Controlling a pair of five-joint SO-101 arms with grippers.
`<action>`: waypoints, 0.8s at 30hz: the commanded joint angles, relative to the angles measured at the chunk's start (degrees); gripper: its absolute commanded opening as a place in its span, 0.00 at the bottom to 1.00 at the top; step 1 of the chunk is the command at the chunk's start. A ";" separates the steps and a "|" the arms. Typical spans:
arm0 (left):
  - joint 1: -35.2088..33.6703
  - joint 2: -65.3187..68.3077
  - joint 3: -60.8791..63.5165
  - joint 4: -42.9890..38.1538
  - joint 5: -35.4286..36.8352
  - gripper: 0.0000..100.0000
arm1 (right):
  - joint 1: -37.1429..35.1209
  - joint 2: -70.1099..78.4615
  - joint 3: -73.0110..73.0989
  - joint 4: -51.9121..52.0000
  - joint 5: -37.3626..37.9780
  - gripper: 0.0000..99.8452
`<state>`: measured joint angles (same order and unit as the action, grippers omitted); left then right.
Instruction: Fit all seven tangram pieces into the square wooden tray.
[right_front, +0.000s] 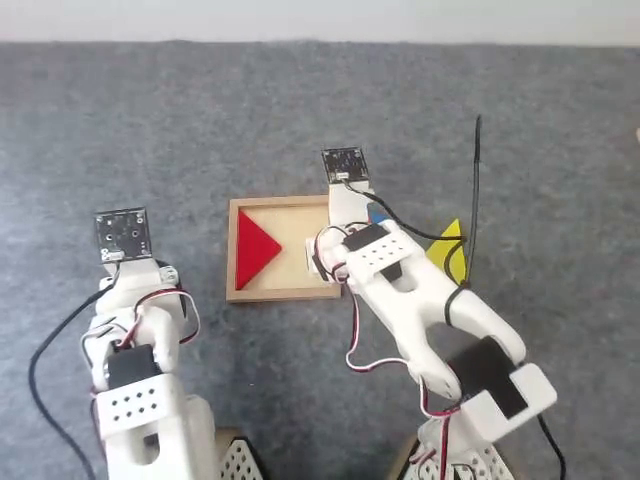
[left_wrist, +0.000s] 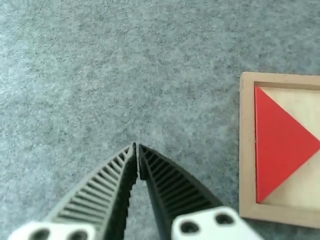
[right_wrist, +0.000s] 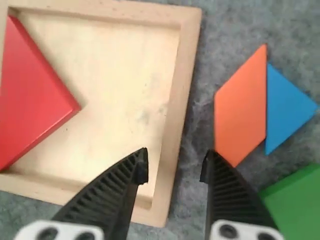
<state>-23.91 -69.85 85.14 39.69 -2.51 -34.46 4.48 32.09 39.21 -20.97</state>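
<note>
The square wooden tray (right_front: 235, 292) lies mid-table with a red triangle (right_front: 254, 250) set against its left wall. My right gripper (right_wrist: 174, 168) hangs open over the tray's right rim (right_wrist: 181, 90), one finger above the tray floor, the other above the carpet. Just outside that rim lie an orange parallelogram (right_wrist: 241, 107), a blue triangle (right_wrist: 286, 109) touching it, and a green piece (right_wrist: 292, 204). A yellow triangle (right_front: 450, 250) peeks out beside the right arm. My left gripper (left_wrist: 137, 148) is shut with nothing in it, over bare carpet left of the tray (left_wrist: 246, 150) and the red triangle (left_wrist: 277, 145).
Grey carpet covers the table, with open room left of and beyond the tray. A black cable (right_front: 475, 190) rises at the right, by the yellow triangle. The right arm's body (right_front: 420, 300) covers the tray's right part and the pieces beside it in the high view.
</note>
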 joint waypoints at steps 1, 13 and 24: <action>0.18 0.18 -3.47 0.09 -0.53 0.01 | 0.40 1.19 -3.69 0.48 0.97 0.19; 0.18 0.18 -3.03 -0.18 -0.53 0.01 | 0.84 7.34 -8.70 7.78 1.05 0.01; 0.18 0.18 -3.03 -0.18 -0.53 0.01 | 1.98 4.79 -9.76 20.18 0.70 0.01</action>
<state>-23.91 -69.85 85.14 39.69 -2.51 -33.58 11.96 22.68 54.86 -20.79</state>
